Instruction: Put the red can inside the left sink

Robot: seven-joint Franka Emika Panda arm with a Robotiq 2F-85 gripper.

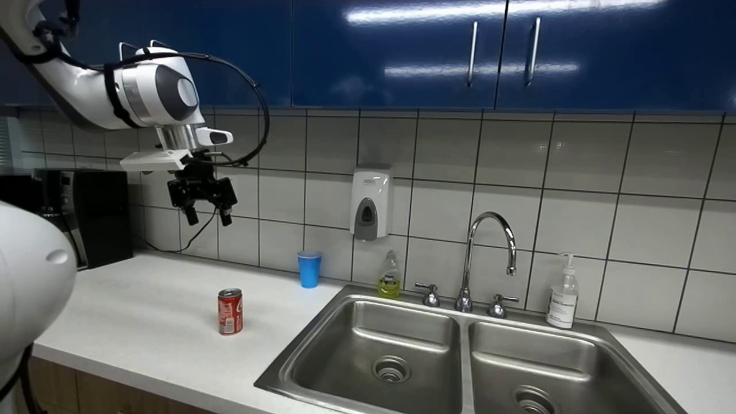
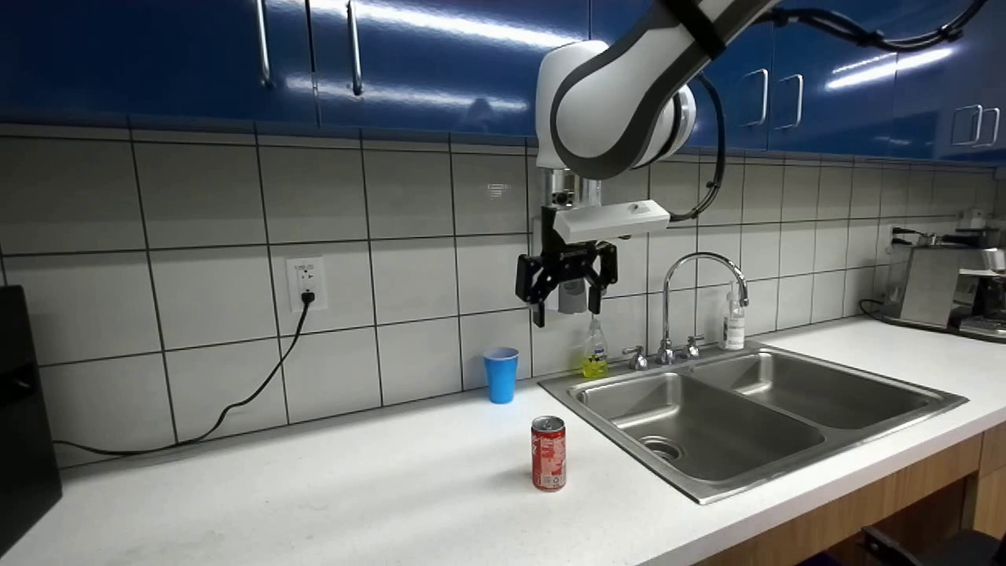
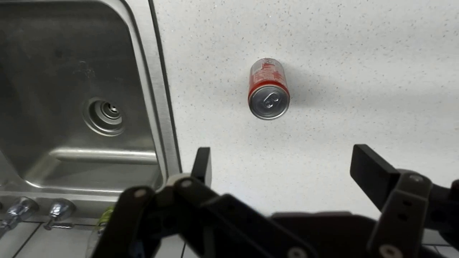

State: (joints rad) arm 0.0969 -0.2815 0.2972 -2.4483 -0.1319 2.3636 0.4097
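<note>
On the white bench (image 1: 144,310), the red soda can (image 1: 230,311) stood upright, silvery pull-tab top (image 3: 269,103) up, pale markings on its side. It was to the left of the left sink (image 1: 345,353), apart from the steel rim (image 1: 302,345). The end effector (image 2: 567,310) hung above the bench, pointing down, its two black fingers (image 3: 371,175) spread wide; the can was below it, well apart. In the wrist view the can showed past the fingertips, with the left sink and its round drain (image 3: 105,116) on the left of that view.

A small blue cup (image 2: 501,376) stood upright near the tiled wall (image 1: 443,210), apart from the can. Dish-soap bottle (image 1: 389,279), yellow-green liquid inside, sat at the back of the left sink. The right sink (image 1: 529,356) adjoined the left one; a curved chrome faucet (image 1: 467,259) rose behind them, lever handle (image 1: 430,296) each side. Pump bottle (image 1: 563,302) with a white label stood behind the right sink. White-and-grey soap dispenser (image 1: 371,202) was mounted on the wall; blue cabinets (image 1: 397,57) ran along the top. In an exterior view a black plug (image 2: 307,298) sat in the wall outlet (image 2: 305,275).
</note>
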